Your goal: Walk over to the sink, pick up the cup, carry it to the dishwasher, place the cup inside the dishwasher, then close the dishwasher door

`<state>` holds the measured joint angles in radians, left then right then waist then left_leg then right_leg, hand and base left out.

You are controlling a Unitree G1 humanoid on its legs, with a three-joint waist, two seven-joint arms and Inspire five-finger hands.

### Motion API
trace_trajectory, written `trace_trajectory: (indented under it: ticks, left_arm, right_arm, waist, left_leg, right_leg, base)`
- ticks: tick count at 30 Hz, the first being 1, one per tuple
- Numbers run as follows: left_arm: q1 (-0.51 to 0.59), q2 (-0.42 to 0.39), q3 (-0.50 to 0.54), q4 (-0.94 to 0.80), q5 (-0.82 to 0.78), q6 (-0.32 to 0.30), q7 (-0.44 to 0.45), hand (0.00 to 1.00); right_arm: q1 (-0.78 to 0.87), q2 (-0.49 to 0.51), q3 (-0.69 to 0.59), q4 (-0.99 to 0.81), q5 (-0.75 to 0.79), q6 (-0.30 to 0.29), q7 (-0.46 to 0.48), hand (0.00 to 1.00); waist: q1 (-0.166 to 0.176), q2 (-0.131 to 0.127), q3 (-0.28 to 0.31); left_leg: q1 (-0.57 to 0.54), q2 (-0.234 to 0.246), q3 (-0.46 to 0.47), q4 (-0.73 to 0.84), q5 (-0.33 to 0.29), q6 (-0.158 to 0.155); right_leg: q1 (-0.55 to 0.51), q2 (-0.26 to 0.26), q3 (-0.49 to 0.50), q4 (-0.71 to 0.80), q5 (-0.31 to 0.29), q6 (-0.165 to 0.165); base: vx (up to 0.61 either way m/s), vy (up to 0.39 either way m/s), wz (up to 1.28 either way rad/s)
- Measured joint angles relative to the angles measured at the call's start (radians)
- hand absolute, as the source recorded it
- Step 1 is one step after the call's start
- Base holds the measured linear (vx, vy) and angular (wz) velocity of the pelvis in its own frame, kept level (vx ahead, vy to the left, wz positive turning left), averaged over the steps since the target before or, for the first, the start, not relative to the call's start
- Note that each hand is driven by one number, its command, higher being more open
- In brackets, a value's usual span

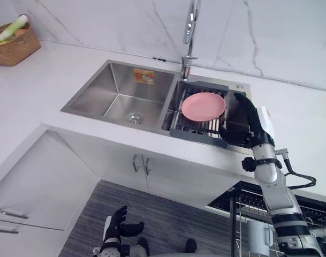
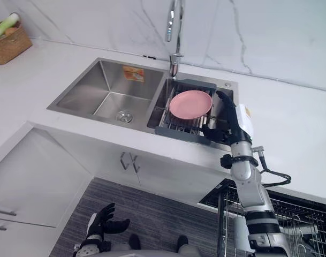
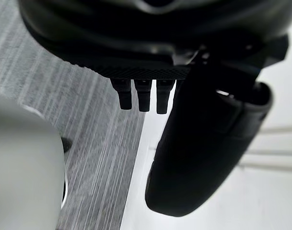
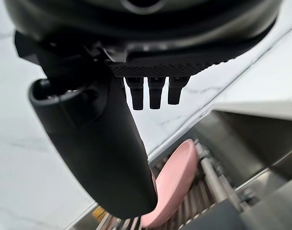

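Two hands are in play, and neither holds anything; nearest, the left hand hangs low over the grey striped floor with its fingers loose and released; to the right, the dishwasher's dark wire rack stands pulled out below the counter, and a pale cup-like shape sits in it beside the right forearm, though I cannot tell whether that is the cup.

Farther on, the double stainless-steel sink is set in the white counter; the right hand is raised over the right end of its right basin, fingers extended and open, grasping nothing; just beside it a round pink plate lies on a grey slatted draining rack; no cup can be picked out in either basin, and it may be hidden behind that hand.

By judgement, a cup from a sink will be light and stiff, perhaps wet and slippery, and breakable if ceramic; it is best taken round its body, thumb against fingers, and kept upright.

Beyond, the chrome tap rises at the back edge; a woven basket sits in the far left corner.
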<state>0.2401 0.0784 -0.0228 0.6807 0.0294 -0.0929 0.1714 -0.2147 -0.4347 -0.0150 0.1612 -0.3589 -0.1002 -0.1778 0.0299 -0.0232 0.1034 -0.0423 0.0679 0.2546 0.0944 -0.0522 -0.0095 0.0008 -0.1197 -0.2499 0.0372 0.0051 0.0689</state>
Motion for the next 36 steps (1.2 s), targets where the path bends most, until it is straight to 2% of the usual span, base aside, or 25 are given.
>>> trace_trajectory:
  ticks: [4, 10, 20, 28, 36]
  left_arm:
    - [-0.007, -0.001, 0.01, 0.0, -0.012, -0.001, 0.004, 0.9]
    - [-0.012, -0.003, 0.029, 0.003, -0.032, -0.002, 0.022, 0.9]
    - [-0.034, -0.007, 0.038, 0.005, -0.038, -0.002, 0.027, 0.9]
    - [-0.043, -0.013, 0.037, 0.003, -0.042, -0.002, 0.026, 0.9]
    - [-0.05, -0.019, 0.037, 0.0, -0.043, -0.002, 0.024, 0.9]
  right_arm:
    - [-0.105, -0.042, 0.095, 0.104, -0.039, 0.0, 0.004, 0.9]
    - [-0.188, -0.073, 0.139, 0.226, -0.098, 0.025, 0.007, 0.9]
    - [-0.27, -0.09, 0.128, 0.293, -0.177, 0.094, -0.004, 0.9]
    - [-0.283, -0.091, 0.064, 0.293, -0.185, 0.098, -0.006, 0.9]
    - [-0.324, -0.117, 0.058, 0.313, -0.227, 0.116, -0.006, 0.9]
  waist:
    - [0.02, -0.002, 0.001]
    - [0.038, -0.005, 0.003]
    - [0.036, -0.007, 0.042]
    - [0.032, -0.003, 0.067]
    - [0.028, 0.016, 0.106]
  left_leg:
    - [-0.033, -0.006, -0.039, 0.016, 0.003, 0.0]
    - [-0.059, -0.006, -0.058, 0.032, 0.003, 0.0]
    - [-0.088, 0.0, -0.051, 0.061, -0.002, 0.0]
    - [-0.086, 0.002, -0.045, 0.068, -0.004, 0.001]
    - [-0.081, 0.004, -0.031, 0.071, -0.006, 0.001]
  right_leg:
    - [-0.001, -0.005, -0.045, -0.002, 0.0, 0.0]
    - [-0.01, -0.006, -0.064, 0.0, 0.0, 0.0]
    - [-0.054, -0.01, -0.052, 0.052, -0.016, -0.001]
    - [-0.074, -0.015, -0.039, 0.091, -0.038, -0.001]
    - [-0.09, -0.019, -0.025, 0.124, -0.051, -0.003]
  base:
    - [-0.01, 0.003, 0.26]
    - [-0.02, -0.005, 0.12]
    - [-0.02, 0.0, -0.02]
    - [0.01, -0.004, -0.02]
    - [-0.02, -0.007, -0.05]
